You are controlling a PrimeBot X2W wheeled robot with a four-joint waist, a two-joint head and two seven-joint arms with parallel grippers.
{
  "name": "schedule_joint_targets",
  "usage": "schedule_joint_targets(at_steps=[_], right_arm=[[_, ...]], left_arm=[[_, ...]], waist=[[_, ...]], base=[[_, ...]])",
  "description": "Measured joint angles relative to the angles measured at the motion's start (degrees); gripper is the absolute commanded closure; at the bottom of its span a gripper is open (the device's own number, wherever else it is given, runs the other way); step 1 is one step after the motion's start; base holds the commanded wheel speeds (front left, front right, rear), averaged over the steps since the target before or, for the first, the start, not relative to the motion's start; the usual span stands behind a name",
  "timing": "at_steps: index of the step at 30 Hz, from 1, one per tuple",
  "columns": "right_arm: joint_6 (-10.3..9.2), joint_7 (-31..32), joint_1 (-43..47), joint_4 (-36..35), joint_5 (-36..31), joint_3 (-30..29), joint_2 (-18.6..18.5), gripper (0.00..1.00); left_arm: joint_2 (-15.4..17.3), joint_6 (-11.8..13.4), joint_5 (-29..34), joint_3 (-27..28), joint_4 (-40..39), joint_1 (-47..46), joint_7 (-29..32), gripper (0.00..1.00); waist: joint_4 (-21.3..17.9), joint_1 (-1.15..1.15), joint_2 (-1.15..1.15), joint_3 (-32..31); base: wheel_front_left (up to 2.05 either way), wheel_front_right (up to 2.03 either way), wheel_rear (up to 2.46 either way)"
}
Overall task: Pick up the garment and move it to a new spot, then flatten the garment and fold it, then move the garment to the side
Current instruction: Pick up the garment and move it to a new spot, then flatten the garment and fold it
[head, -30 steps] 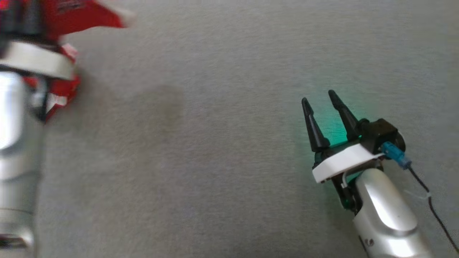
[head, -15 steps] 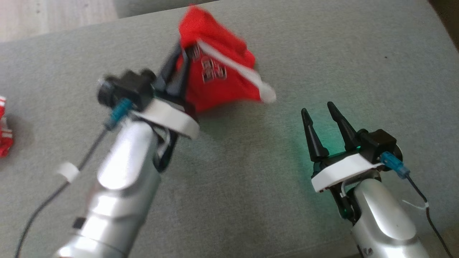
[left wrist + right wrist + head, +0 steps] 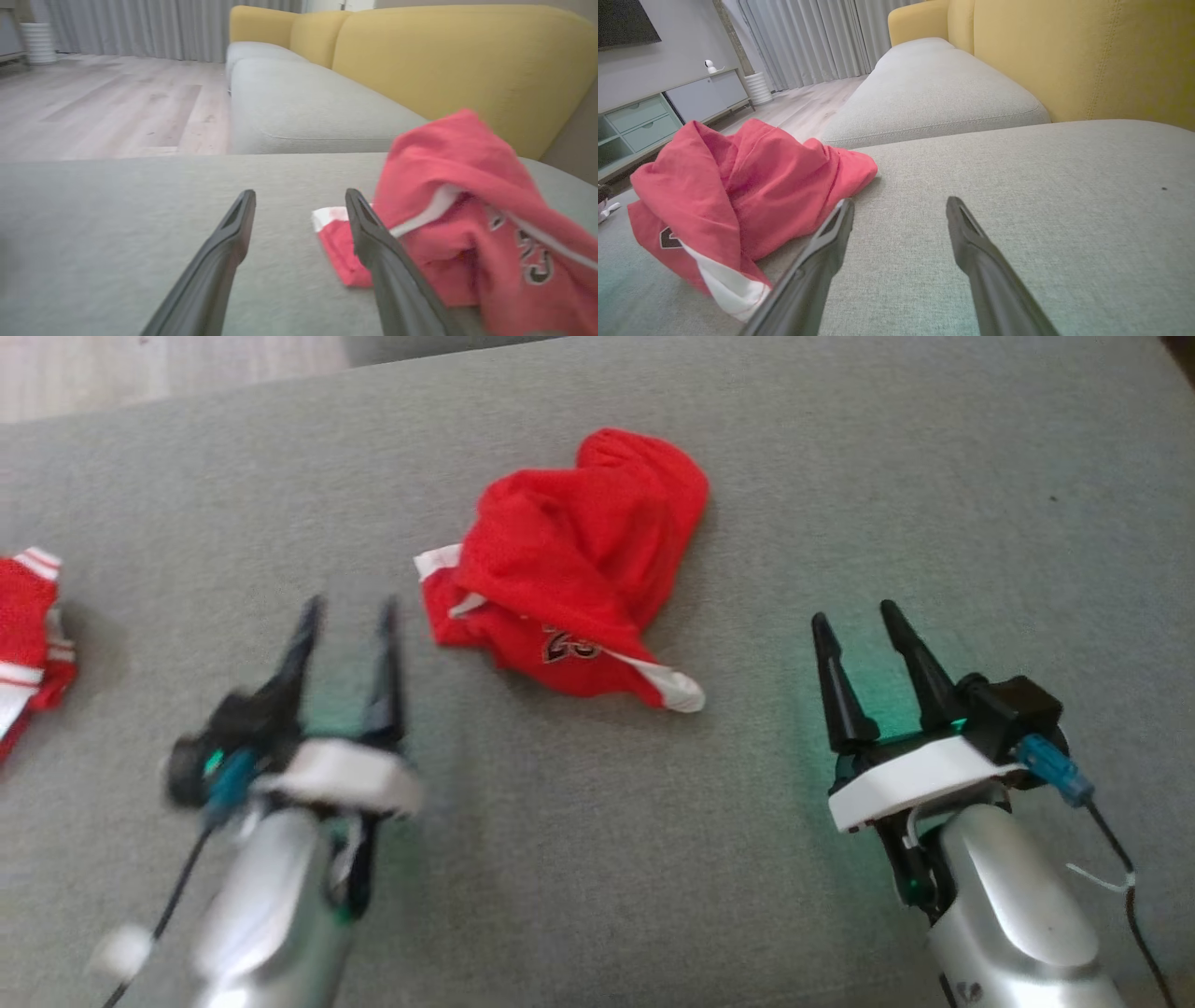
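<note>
- Your left gripper (image 3: 350,605): fingers apart, nothing between them. It's blurred in the head view, but the left wrist view shows the gap plainly.
- Your right gripper (image 3: 853,612): fingers apart as well, empty, with a green glow on the fabric under it.
- The garment (image 3: 569,560) lies in a crumpled heap on the grey cushion (image 3: 597,877), ahead of both grippers and between them. Neither one touches it.
- From the left gripper, it's ahead and to the right. A white-trimmed corner (image 3: 437,560) is near the right fingertip, with a gap visible in the head view.
- From the right gripper, it's ahead and to the left, farther off than from the left one. The white sleeve end (image 3: 681,693) is the part closest to this gripper.
- The number print (image 3: 571,644) faces up on the edge of the heap nearest both grippers. It's partly folded under, so you can't read it in full.
- A smaller red cloth (image 3: 23,635) with white stripes sits well to the left of the left gripper, at the frame edge.
- The yellow backrest (image 3: 444,60) rises beyond the garment, ahead and to the right of the left gripper.
</note>
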Motion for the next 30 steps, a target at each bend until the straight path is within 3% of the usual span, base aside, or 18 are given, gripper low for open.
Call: schedule_joint_targets(at_steps=[7,15,24,30], right_arm=[[0.00,0.00,0.20,-1.05,0.01,-2.49,0.12,0.00],[0.00,0.00,4.81,-0.75,-0.01,-3.87,0.16,0.00],[0.00,0.01,5.82,0.47,-0.15,-2.88,0.18,0.00],[0.00,0.02,4.36,5.34,-1.18,4.54,0.14,0.00]], left_arm=[[0.52,0.38,3.09,10.07,-8.72,13.58,-0.05,0.00],[-2.16,-1.18,6.51,15.85,-13.27,21.11,-0.07,0.00],[-3.04,-2.87,7.51,17.60,-13.43,23.42,-0.08,0.00],[-3.08,-3.66,7.36,15.67,-12.21,23.03,-0.08,0.00]], waist=[[2.48,0.00,0.00,-1.40],[3.83,0.00,0.00,-4.62],[4.57,-0.01,0.00,-5.38],[5.96,0.00,0.00,-4.50]], base=[[0.00,0.00,0.00],[0.00,0.00,0.00],[0.00,0.00,0.00],[0.00,0.00,0.00]])
